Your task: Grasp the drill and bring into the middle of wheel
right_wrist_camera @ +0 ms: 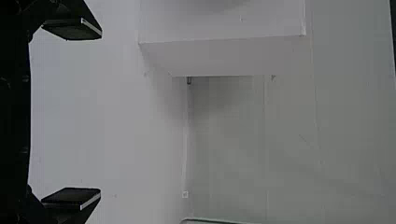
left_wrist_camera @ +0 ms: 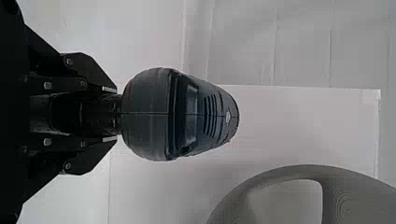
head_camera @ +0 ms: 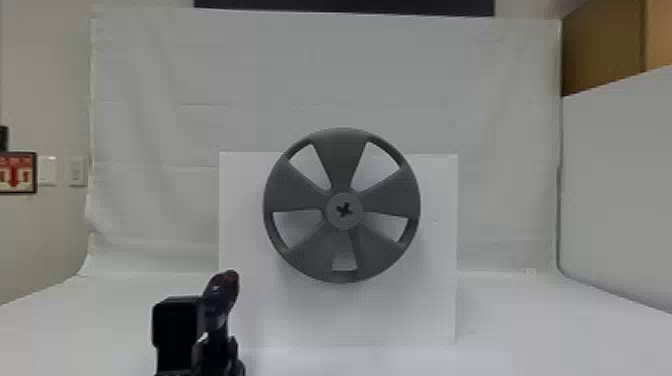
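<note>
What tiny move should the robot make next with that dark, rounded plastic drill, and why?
Probably ease the drill up and toward the robot's right. The left gripper is shut on it, but the head view shows it lower and further left than the dark cross-shaped hole in the middle of the round grey spoked wheel.

Dark drill [left_wrist_camera: 149, 114], upright, left of and below upright grey wheel [head_camera: 342, 160]; five-spoked, cross-slotted at centre

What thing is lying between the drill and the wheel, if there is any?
In the left wrist view, the stretch between the drill and the wheel is bare; white board shows there.
</note>
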`<state>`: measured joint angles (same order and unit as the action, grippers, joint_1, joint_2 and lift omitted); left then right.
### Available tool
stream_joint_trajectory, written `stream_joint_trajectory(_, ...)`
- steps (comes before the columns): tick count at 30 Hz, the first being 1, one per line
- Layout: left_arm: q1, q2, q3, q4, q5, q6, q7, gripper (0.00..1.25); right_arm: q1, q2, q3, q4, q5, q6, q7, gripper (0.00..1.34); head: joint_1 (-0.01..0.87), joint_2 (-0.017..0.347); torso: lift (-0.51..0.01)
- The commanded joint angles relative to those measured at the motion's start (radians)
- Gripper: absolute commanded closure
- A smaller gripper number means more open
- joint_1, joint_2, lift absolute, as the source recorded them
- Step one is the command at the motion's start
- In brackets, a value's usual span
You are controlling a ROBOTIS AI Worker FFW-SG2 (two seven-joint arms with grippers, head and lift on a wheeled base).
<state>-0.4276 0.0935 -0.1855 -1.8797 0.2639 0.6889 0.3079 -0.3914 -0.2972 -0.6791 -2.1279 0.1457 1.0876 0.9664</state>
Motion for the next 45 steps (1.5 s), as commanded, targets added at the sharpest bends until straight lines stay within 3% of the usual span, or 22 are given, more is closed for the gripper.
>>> stream_joint_trajectory(1,0.007,0.002,-0.002,0.004,0.011,-0.029,0.005,0.8,0.0,0.001,0.003,0.0,0.0,0.0,0.0,0.11,0.0,0.0,-0.406)
stream_joint_trajectory(15,0.006,0.002,-0.005,0.016,0.015,-0.035,0.005,0.0,0.002,0.001,0.007,0.003,0.0,0.0,0.0,0.11,0.0,0.0,-0.406)
stream_joint_trajectory(27,0.007,0.002,0.012,0.019,0.017,-0.037,-0.019,0.0,0.003,0.001,0.007,0.003,0.0,0.0,0.0,0.11,0.0,0.0,-0.406)
stream_joint_trajectory(45,0.01,0.002,0.192,0.044,-0.084,-0.048,-0.549,0.01,0.008,0.003,-0.007,0.003,-0.006,0.0,0.0,0.11,0.0,0.0,-0.406)
